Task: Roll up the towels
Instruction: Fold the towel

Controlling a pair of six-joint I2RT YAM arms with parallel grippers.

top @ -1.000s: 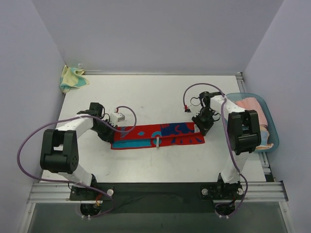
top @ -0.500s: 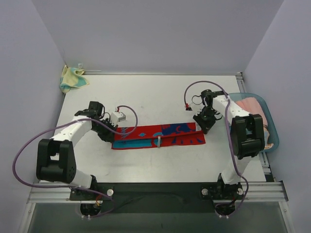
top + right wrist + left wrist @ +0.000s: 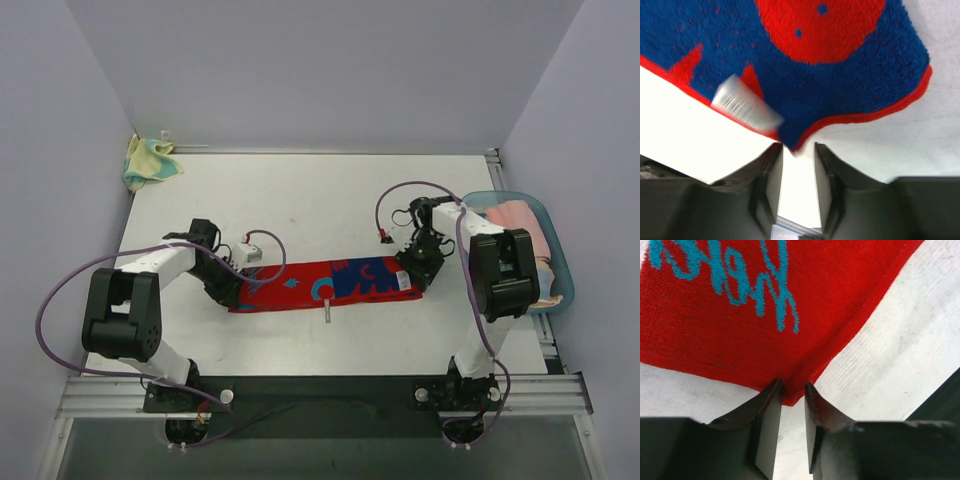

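Two Corners, One Long Towel

I am opening my left gripper [image 3: 792, 388] at a corner at the left end of the red and blue towel [image 3: 325, 283], its fingers parting to let go of the hem. My right gripper [image 3: 795, 147] is sitting at a corner of the right end. The tip there is lying in a wider gap, and I cannot tell whether I am gripping it. A blurred grey label [image 3: 746, 108] is sticking out from the hem just beside that corner.

The towel is lying flat, stretching left to right across the table [image 3: 320, 195] between my arms. Bare tabletop is running in a narrow band before it and a broader one behind. A blue bin [image 3: 562, 262] holding pale pink cloths is sitting off the right edge. A yellow cloth [image 3: 148, 163] is bunching in the far left corner.
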